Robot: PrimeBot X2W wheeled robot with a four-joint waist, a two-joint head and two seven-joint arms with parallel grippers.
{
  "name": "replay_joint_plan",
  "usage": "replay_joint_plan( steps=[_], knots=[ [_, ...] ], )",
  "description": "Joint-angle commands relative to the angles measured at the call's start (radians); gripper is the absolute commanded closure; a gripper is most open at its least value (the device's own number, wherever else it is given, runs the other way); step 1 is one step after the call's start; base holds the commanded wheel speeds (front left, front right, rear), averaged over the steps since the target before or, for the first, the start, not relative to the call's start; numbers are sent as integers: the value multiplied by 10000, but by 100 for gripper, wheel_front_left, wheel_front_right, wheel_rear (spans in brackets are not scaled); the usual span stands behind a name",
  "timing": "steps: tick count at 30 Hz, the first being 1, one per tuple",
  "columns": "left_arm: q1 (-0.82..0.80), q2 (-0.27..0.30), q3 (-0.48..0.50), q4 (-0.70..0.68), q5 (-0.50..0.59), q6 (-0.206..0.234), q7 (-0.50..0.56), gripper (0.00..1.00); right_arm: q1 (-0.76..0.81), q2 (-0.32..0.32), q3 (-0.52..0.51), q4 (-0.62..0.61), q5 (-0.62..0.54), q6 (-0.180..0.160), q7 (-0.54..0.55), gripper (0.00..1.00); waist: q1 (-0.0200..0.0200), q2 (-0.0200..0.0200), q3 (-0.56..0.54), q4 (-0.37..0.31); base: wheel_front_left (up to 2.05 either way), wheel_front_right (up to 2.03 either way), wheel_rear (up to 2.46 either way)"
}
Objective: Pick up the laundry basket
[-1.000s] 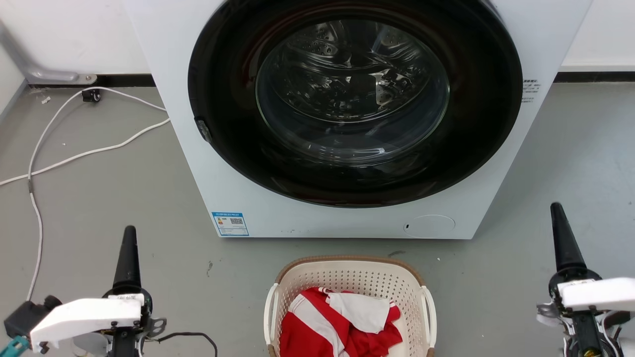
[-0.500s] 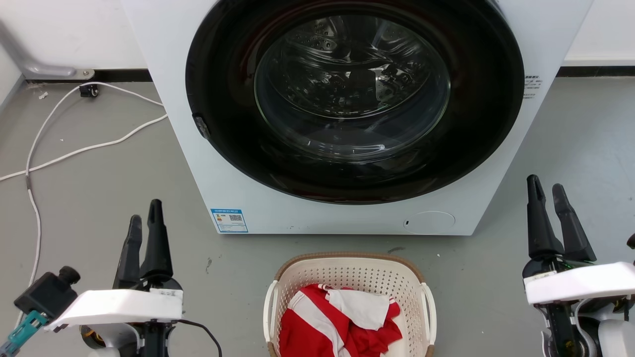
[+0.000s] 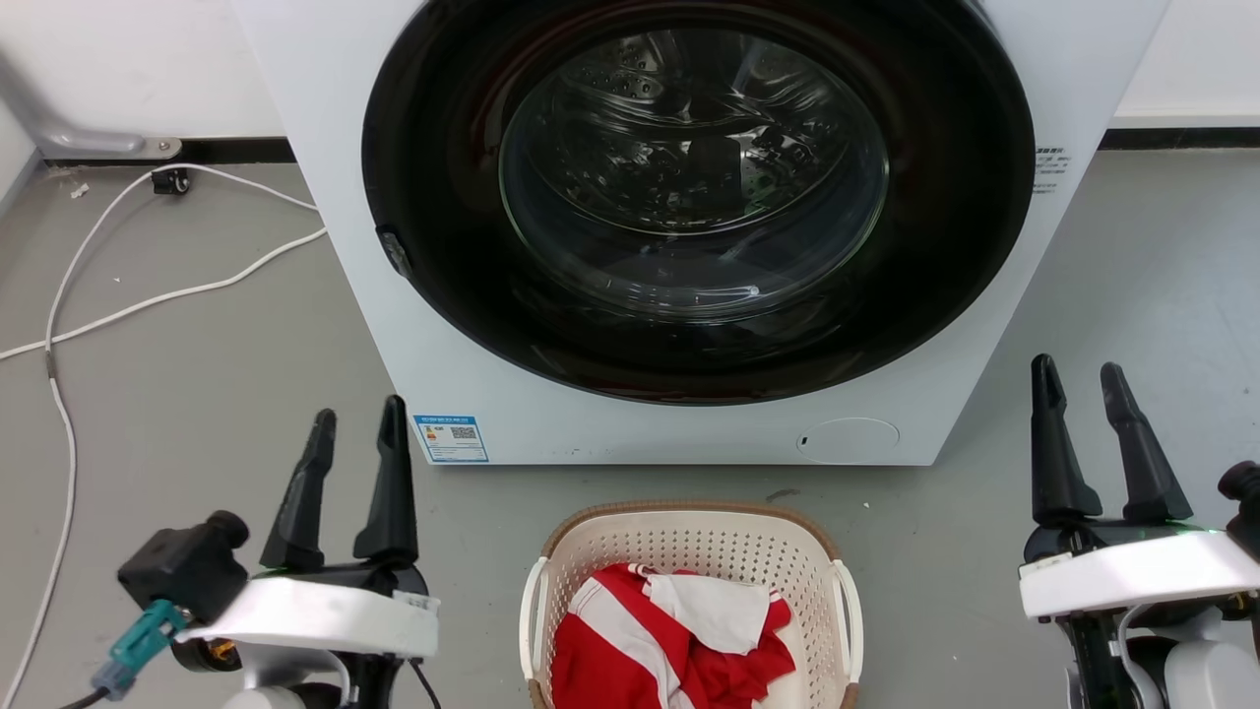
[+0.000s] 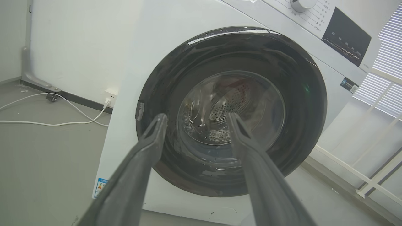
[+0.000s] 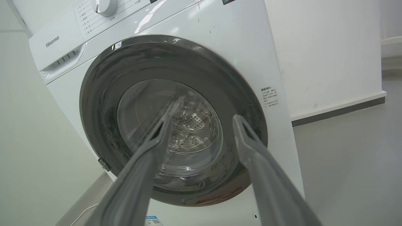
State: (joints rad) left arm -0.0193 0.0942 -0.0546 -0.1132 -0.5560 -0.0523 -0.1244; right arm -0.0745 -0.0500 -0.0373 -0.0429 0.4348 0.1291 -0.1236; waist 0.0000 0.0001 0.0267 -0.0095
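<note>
— Looking down, where was the laundry basket (image 3: 689, 551)?
— On the floor (image 3: 197, 394) before the washing machine (image 3: 610, 433). The left gripper (image 3: 360, 414) and right gripper (image 3: 1077, 367) stood spread, holding nothing. Best, I thought, was grabbing both handles (image 3: 529, 620), lifting evenly.

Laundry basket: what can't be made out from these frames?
The laundry basket: near end cut off by head view's bottom edge.
Its floor: hidden under the red-and-white cloth, head view.
The washing machine sticker: print too small, head view.
</note>
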Motion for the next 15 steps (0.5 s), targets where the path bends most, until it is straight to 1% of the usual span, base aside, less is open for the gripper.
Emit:
replay_joint_plan(
  steps=[1, 11, 15],
  knots=[
    [24, 133, -118, -121, 254, 51, -87, 0, -11, -19, 35, -76, -278, 21, -105, 0, 0, -1, -3, -4, 0, 0, 0],
    [141, 574, -927, 224, 1347, 340, -351, 0, 157, -16, 232, 533, -1455, 21, -360, 0, 0, -1, 2, -59, 0, 0, 0],
    [178, 677, -1171, 368, 1634, 401, -453, 0, 179, -15, 252, 785, -1943, 22, -269, 0, 0, -1, 20, -73, 0, 0, 0]
  ],
)
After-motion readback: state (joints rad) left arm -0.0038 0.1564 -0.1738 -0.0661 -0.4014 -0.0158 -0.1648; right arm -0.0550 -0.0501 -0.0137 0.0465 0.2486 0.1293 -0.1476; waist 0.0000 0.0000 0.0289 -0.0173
